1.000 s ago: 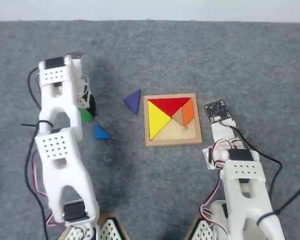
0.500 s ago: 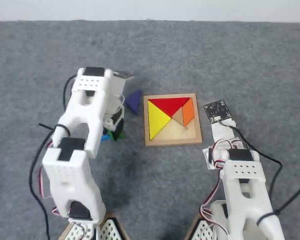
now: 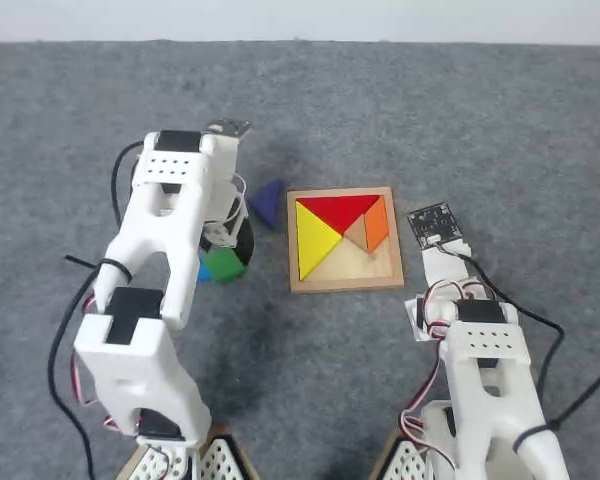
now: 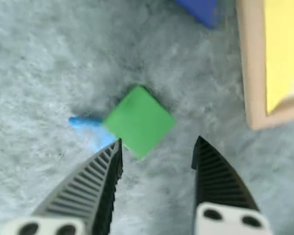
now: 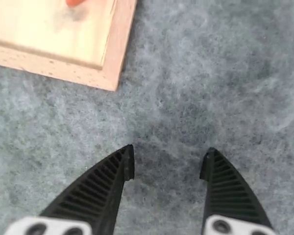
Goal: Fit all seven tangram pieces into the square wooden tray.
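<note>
Well, the left gripper (image 4: 158,147) is hovering, fingers spread, beside the green square (image 4: 138,121) lying at the tray's (image 3: 345,285) nine o'clock; the right gripper (image 5: 169,164) is hanging spread at three o'clock.

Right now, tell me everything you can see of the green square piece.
The green square is a flat, plain green tile with a smooth matte face, probably painted wood. It lies on the grey carpet outside the wooden tray, turned cornerwise to the tray's edge. One edge overlaps a light blue triangle, hiding part of it; whether it rests level I cannot tell. The left arm's jaws stand open just short of it, one tip close to a corner, not gripping it.
</note>
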Available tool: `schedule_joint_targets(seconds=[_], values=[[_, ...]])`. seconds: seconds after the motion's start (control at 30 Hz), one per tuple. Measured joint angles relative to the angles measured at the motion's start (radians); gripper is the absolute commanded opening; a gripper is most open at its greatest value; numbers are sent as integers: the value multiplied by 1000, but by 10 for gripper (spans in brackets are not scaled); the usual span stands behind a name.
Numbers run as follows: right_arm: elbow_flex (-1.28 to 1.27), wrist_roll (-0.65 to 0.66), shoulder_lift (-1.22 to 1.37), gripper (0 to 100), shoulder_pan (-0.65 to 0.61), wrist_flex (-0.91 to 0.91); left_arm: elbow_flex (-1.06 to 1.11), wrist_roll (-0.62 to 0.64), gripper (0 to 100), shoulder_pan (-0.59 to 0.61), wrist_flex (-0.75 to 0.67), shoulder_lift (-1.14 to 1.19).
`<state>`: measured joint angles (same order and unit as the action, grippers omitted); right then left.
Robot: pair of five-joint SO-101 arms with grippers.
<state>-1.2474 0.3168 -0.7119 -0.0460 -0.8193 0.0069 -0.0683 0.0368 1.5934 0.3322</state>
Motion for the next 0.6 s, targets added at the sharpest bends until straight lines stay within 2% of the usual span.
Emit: schedule_joint_targets(seconds=[0.23,0.6], values=[[0,0,0,227,0,0,26,115,227,2,-44,91],[0,0,0,227,0,0,6,91,225,-20,-46,161]])
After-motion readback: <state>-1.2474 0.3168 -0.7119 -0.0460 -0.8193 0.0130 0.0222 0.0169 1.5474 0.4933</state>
